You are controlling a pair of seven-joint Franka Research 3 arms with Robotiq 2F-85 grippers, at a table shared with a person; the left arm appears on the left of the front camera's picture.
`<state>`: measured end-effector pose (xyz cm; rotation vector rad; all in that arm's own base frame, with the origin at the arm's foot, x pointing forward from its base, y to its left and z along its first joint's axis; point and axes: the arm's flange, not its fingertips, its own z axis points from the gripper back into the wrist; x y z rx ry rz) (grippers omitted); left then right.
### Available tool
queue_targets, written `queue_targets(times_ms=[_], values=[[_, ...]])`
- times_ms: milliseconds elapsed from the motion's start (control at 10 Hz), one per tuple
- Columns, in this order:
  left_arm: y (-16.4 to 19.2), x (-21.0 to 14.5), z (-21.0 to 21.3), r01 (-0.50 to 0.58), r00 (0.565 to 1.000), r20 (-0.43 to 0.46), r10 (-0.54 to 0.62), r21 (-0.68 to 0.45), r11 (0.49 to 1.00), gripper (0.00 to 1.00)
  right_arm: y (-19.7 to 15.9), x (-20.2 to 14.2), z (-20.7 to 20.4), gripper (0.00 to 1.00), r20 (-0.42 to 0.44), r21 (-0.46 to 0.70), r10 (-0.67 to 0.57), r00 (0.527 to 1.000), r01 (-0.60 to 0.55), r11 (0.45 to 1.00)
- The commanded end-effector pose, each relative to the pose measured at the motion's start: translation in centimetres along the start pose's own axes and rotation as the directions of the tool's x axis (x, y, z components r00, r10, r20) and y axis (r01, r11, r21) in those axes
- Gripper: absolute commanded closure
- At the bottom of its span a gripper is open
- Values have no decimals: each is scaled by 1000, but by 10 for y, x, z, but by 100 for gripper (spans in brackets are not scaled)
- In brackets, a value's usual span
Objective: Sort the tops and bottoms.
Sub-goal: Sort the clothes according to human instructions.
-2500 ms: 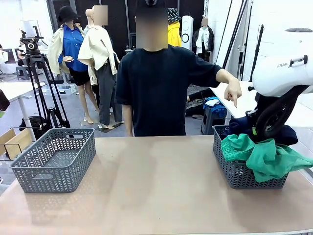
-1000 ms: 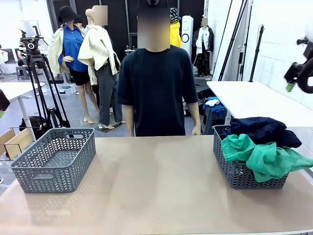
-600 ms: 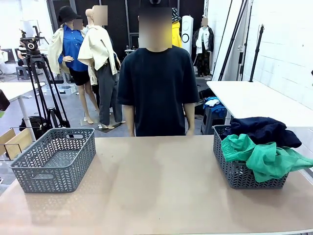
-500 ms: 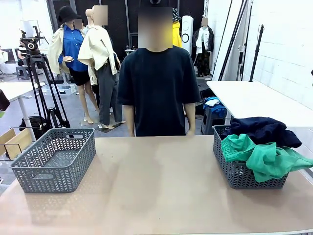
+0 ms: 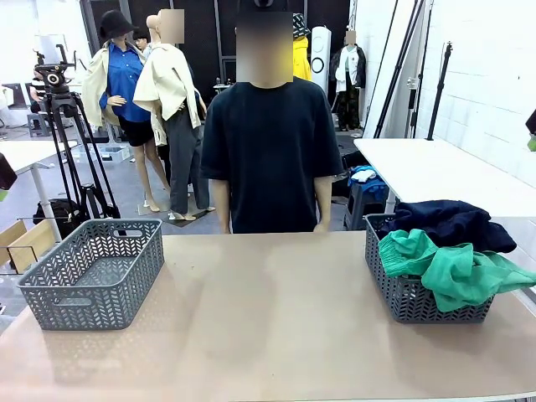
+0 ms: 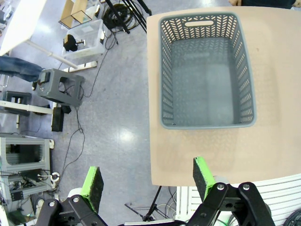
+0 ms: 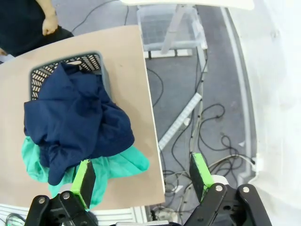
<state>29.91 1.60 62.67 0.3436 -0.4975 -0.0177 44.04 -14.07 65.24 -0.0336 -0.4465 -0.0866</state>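
both grippers, left point(image 6: 146, 181) and right point(image 7: 141, 181), gape wide with nothing held, navy garment point(image 7: 77, 122) piled over green garment point(image 7: 120, 165) in the basket point(image 5: 402, 293) at frame right.

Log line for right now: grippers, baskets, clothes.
left gripper: open, above empty basket | right gripper: open, holding nothing | navy garment over green garment in right basket

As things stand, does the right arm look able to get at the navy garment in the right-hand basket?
Probably yes. The navy garment lies on top of the pile, over the green garment, with nothing covering it. The right gripper hangs above with its fingers open, and the person's hand is clear of the basket.
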Motion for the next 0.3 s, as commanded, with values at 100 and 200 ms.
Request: queue_targets(times_ms=[100, 200], values=[[3, 0, -1, 5, 1000, 6, -5, 1, 1000, 0, 0, -1, 0, 0, -5, -2, 3, 1000, -3, 1000], [3, 0, -1, 5, 1000, 6, -5, 1, 1000, 0, 0, -1, 0, 0, -5, -2, 3, 1000, -3, 1000]])
